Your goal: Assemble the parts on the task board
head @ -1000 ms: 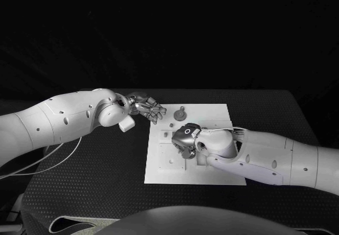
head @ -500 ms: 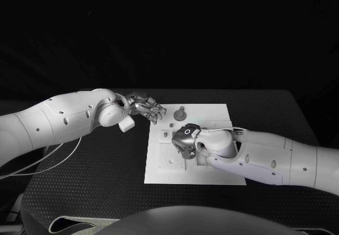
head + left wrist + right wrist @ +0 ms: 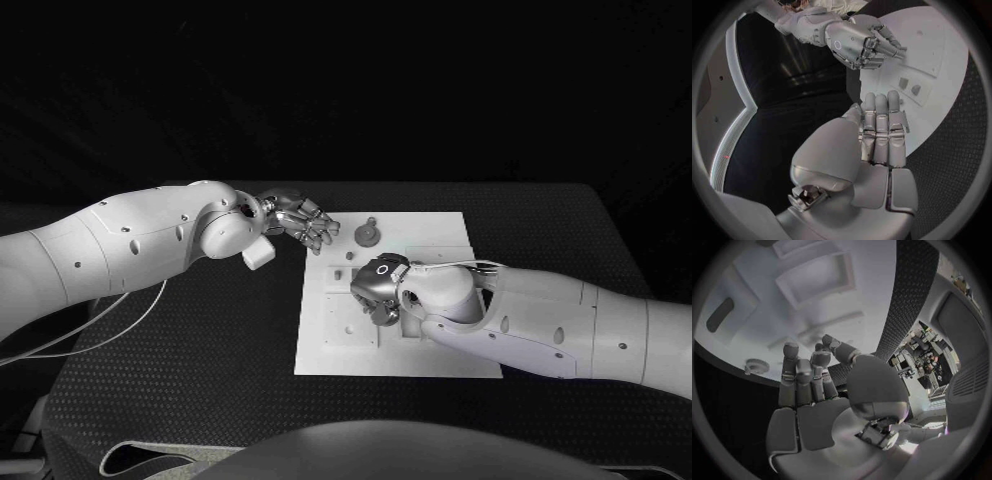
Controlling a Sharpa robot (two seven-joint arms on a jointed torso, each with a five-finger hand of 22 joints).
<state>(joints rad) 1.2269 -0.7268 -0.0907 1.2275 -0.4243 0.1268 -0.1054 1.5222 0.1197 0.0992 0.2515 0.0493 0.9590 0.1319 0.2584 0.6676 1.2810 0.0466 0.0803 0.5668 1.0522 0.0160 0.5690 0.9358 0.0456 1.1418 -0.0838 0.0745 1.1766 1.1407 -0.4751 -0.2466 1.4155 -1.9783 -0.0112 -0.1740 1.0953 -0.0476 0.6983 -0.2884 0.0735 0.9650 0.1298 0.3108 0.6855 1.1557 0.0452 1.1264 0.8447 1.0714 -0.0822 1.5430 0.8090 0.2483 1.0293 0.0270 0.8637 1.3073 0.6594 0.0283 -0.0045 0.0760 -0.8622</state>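
The white task board (image 3: 433,350) lies in the middle of the black table. My right hand (image 3: 378,285) hovers low over its left-middle part, fingers bent down toward the board (image 3: 939,55), with nothing visible between them (image 3: 814,385). A round toothed part (image 3: 368,234) lies near the board's far edge, also seen as the round part (image 3: 756,366). Small parts (image 3: 351,256) stand just beyond the right hand. My left hand (image 3: 300,222) hangs over the table beside the board's far left corner, its fingers (image 3: 879,132) straight, side by side and holding nothing.
The board carries rectangular recesses (image 3: 814,277), a long slot (image 3: 720,315) and two small pockets (image 3: 909,86). Black textured table (image 3: 188,360) surrounds the board on all sides. A thin white cable (image 3: 101,320) loops beneath my left arm.
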